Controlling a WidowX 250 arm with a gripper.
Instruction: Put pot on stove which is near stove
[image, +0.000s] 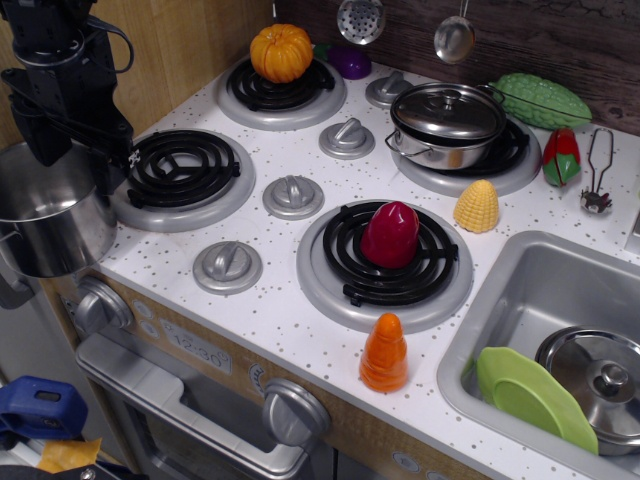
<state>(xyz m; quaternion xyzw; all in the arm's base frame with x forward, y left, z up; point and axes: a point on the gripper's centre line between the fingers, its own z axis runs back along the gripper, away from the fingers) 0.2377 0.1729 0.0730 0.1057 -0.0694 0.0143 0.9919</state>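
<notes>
The lidless steel pot (48, 212) hangs off the stove's (300, 320) edge at nine o'clock in the frame, clear of the white speckled top and just beside the near-left burner (180, 170), which is bare; the black arm comes down from eleven o'clock onto the pot's rim, and the tool (100, 165) sits at that rim, though whether its jaws are apart or clamped on the pot I cannot tell; the far-left burner at twelve o'clock carries an orange pumpkin (281, 52); the far-right burner at two o'clock carries a lidded pot (446, 124); the near-right burner at centre carries a dark red vegetable (389, 235); an orange carrot piece (384, 352) stands at six o'clock of that burner; a corn piece (478, 206) lies at its two o'clock; the sink (530, 270) at four o'clock holds a green plate (530, 395) and a steel lid (598, 378).
</notes>
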